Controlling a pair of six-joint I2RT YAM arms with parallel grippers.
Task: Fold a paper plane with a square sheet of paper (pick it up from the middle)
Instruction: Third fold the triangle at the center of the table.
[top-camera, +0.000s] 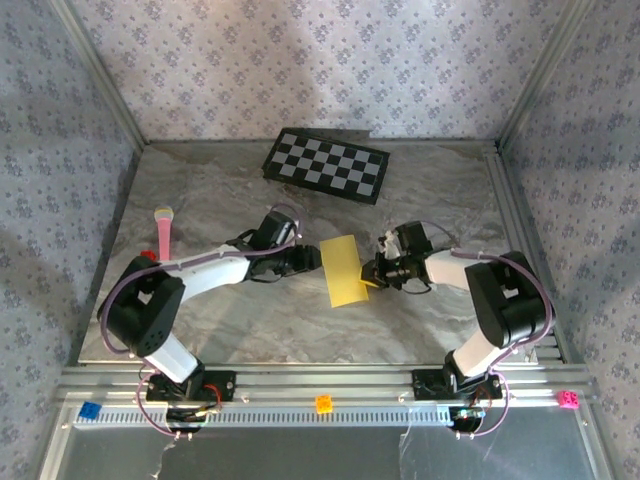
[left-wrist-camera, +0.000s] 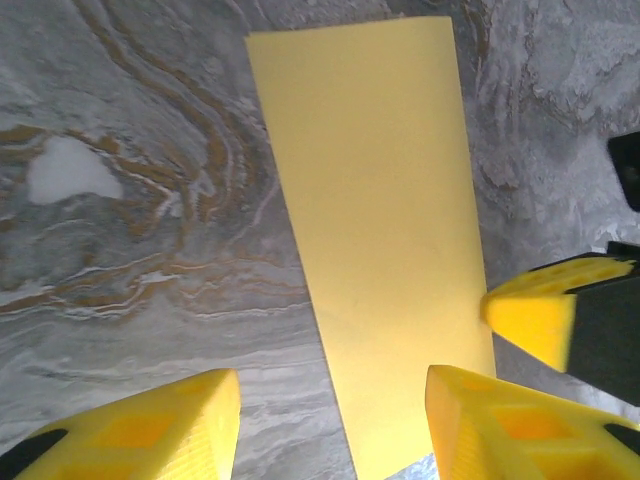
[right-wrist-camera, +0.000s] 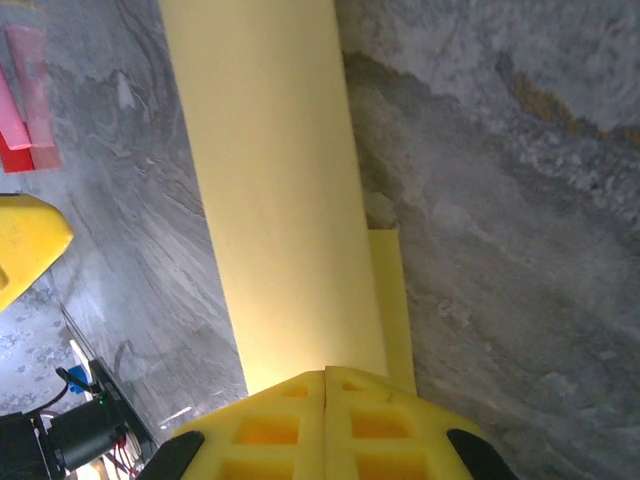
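The square sheet of paper lies mid-table as a yellow strip, folded double. In the right wrist view its top layer rises slightly off a lower layer that peeks out on the right. My right gripper has its jaws pressed together on the near edge of that top layer; from above, the right gripper is at the strip's right side. My left gripper is open, one finger over the bare table and the other over the paper. From above, the left gripper meets the strip's left edge.
A black-and-white checkerboard lies at the back. A pink and red object stands on the left. Small orange, blue and pink blocks sit on the front rail. Patterned walls enclose the table.
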